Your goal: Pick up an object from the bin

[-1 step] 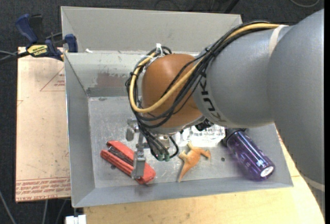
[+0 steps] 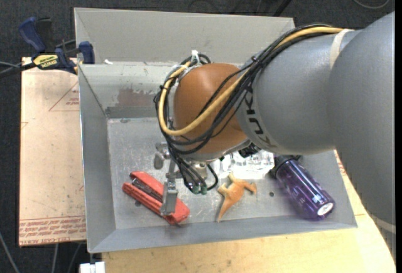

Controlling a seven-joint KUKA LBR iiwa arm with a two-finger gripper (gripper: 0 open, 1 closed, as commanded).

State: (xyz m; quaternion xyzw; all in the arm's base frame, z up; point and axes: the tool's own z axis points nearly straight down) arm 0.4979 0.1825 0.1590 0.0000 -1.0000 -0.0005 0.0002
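Reading this as mid-pick, nothing lifted yet. Gripper (image 2: 169, 200) is down near the floor of the bin (image 2: 94, 152), front-left area, with its grey end over the right end of the red stapler (image 2: 146, 191). It looks touching or just above the stapler; I can't separate the two from this angle. I also can't tell how wide the gripper is or whether it has hold of anything, since the orange wrist cover (image 2: 204, 108) and cable loops block most of it.

Stapler lies flat on the floor near the front wall, running diagonally, not raised. My call: approach is in place, grasp unconfirmed, lift and carry-out left.

Other items, all on the floor:
- orange toy figure (image 2: 233, 193) just right of the gripper
- white part (image 2: 250, 164) behind the toy, partly under the arm
- purple bottle (image 2: 306, 190) at front right, well apart from the stapler

What I think remains: confirm closure on the stapler, raise straight up, check that it comes along. Risk I'd flag: a hold at the stapler's end could let it swing or slip out.
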